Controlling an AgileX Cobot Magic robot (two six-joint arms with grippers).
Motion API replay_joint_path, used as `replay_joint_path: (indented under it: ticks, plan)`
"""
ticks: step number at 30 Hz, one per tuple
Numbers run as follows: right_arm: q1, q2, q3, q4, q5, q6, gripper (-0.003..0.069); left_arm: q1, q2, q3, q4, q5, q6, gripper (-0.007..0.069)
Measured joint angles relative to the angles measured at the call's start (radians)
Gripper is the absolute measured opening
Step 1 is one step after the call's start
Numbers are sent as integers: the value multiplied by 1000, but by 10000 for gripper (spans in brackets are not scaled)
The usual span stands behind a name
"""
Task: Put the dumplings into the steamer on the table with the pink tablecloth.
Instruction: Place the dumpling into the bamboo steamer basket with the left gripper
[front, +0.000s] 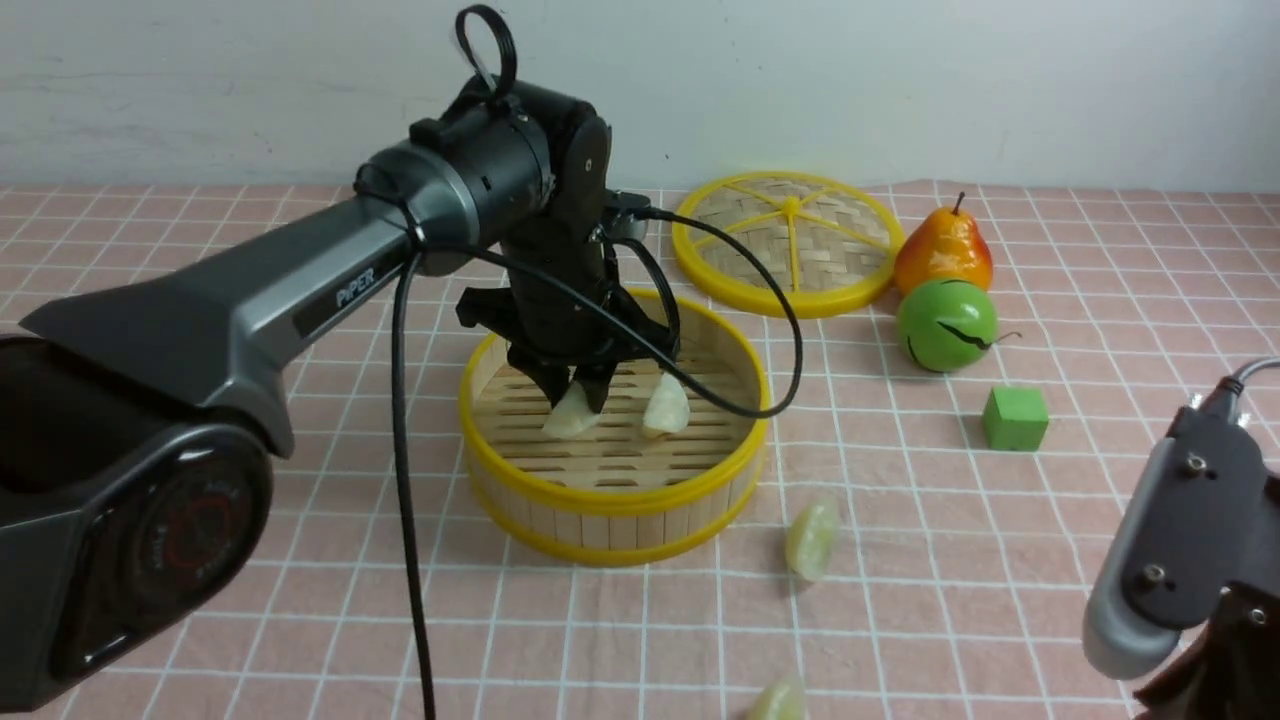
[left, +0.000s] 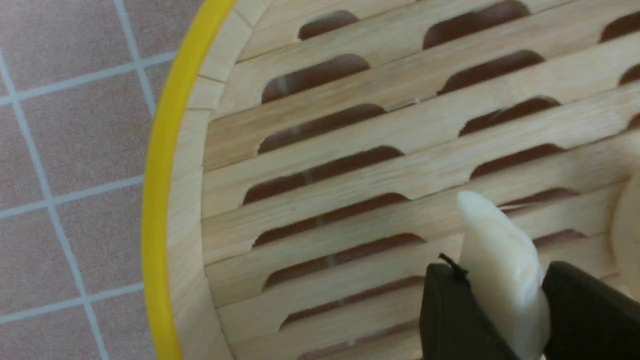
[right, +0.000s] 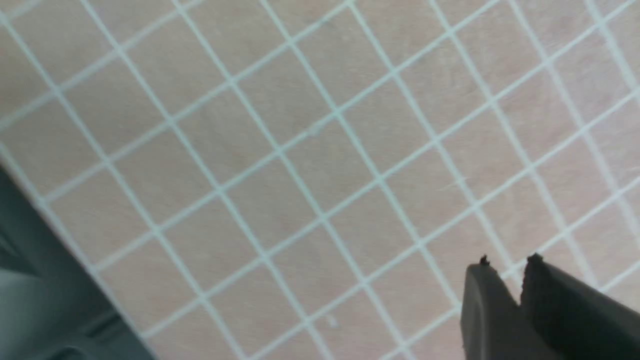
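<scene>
Over the middle of the tabletop (front: 1100, 250), covered by a pink tablecloth with white grid lines (front: 300, 620), the left claw (front: 575, 395) reaches into the round bamboo steamer with yellow rims (front: 610, 500). It pinches one pale crescent dumpling (front: 568, 415). A second dumpling (front: 666, 406) rests on the slats beside it. A third dumpling (front: 812, 540) lies near the steamer's right side, and a fourth dumpling (front: 778, 702) lies at the near edge. Toward the far edge sit a woven yellow-rimmed lid (front: 785, 240), an orange pear (front: 943, 250), a round green fruit (front: 946, 325) and a green cube (front: 1015, 418).

Left wrist view: the left claw (left: 500, 272) clamps the dumpling (left: 505, 290) between black fingers (left: 460, 320), over the steamer (left: 350, 170) floor.

Right wrist view: the right claw (right: 510, 265) hangs over the tablecloth (right: 300, 150), its tips almost pressed together and empty.
</scene>
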Motion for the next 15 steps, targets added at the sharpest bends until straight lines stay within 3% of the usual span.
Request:
replay_joint_path:
  ticks: [5, 11, 15]
  plan:
    - [0, 0, 0, -63, -7, -92, 123, 0, 9, -3, 3, -6, -7, 223]
    - [0, 0, 0, -59, -18, -96, 128, 0, 9, -5, 4, 1, -8, 348]
    - [0, 0, 0, 28, -30, -69, 134, 0, 9, -5, 4, 6, -10, 402]
